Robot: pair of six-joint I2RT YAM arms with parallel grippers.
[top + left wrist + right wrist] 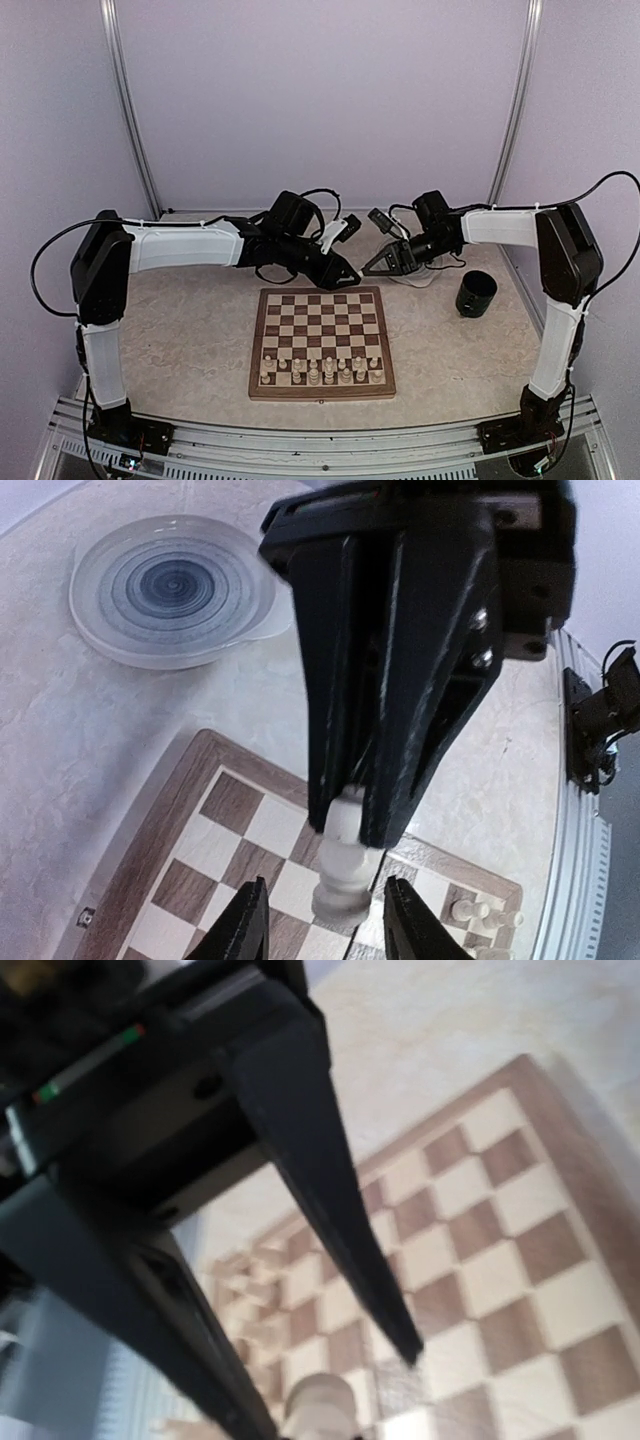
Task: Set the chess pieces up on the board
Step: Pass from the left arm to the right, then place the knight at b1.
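The board (322,340) lies in the middle of the table, with several pale chess pieces (322,372) standing in its two near rows. Both grippers meet above the board's far edge. My right gripper (385,262) pinches the head of one pale chess piece (345,865) between its fingertips (400,730) and holds it above the board's edge (120,880). My left gripper (325,920) is open, with one finger on each side of that piece's base and not touching it. In the right wrist view the piece's base shows between the left fingertips, blurred.
A round grey-ringed plate (170,585) sits on the table beyond the board's far right corner. A dark cup (476,293) stands to the right of the board. Cables hang near the right gripper.
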